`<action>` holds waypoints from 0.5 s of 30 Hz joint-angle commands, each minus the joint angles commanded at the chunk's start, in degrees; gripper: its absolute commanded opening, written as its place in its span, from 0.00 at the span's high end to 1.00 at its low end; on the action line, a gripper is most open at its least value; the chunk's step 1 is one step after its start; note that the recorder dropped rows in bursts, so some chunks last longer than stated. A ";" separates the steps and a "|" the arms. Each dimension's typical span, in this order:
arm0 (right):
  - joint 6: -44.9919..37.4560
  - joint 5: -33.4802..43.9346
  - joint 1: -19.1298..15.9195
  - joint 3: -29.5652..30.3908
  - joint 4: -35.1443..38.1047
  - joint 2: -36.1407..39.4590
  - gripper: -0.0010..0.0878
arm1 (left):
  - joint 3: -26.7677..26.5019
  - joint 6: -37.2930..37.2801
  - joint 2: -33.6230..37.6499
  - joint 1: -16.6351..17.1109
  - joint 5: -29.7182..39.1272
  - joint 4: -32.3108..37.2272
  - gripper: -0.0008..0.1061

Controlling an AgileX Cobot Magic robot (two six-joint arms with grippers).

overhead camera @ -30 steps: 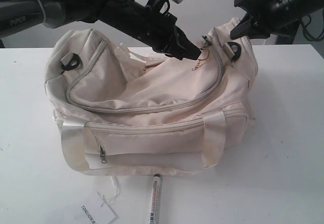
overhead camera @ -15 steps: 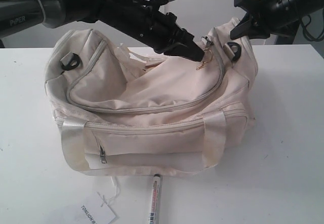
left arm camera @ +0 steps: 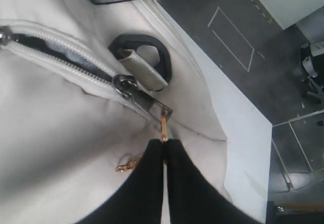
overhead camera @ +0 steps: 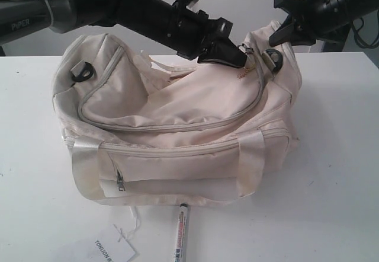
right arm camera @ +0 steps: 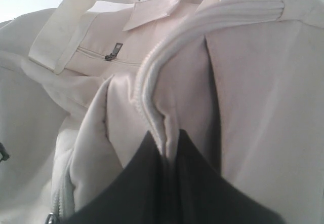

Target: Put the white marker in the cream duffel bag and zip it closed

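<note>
One white marker (overhead camera: 181,233) lies on the table (overhead camera: 331,173) just in front of the cream duffel bag (overhead camera: 177,137), outside it, near a paper tag (overhead camera: 110,250). Left gripper (left arm camera: 163,144) is clamped on the gold zip pull (left arm camera: 164,125), beside a black strap ring (left arm camera: 142,57); zip teeth gape past the slider (left arm camera: 124,84). Right gripper (right arm camera: 165,145) is pinched onto the bag's piped end seam (right arm camera: 152,82).

Robotics lab, white worktable (overhead camera: 337,155), tape-marked grey floor (left arm camera: 228,26), bare wall (overhead camera: 249,7)

table (overhead camera: 337,155) bears cream duffel bag (overhead camera: 177,131), white marker (overhead camera: 180,233), paper tag (overhead camera: 112,251).
</note>
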 joint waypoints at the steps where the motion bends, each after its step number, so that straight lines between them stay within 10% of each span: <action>1: 0.00 0.00 0.00 0.00 0.00 0.00 0.95 | 0.00 -0.80 0.00 0.00 0.31 0.00 0.99; 15: 0.00 0.00 0.00 0.00 0.00 0.00 0.95 | 0.11 -2.34 0.00 0.00 3.30 -0.47 0.99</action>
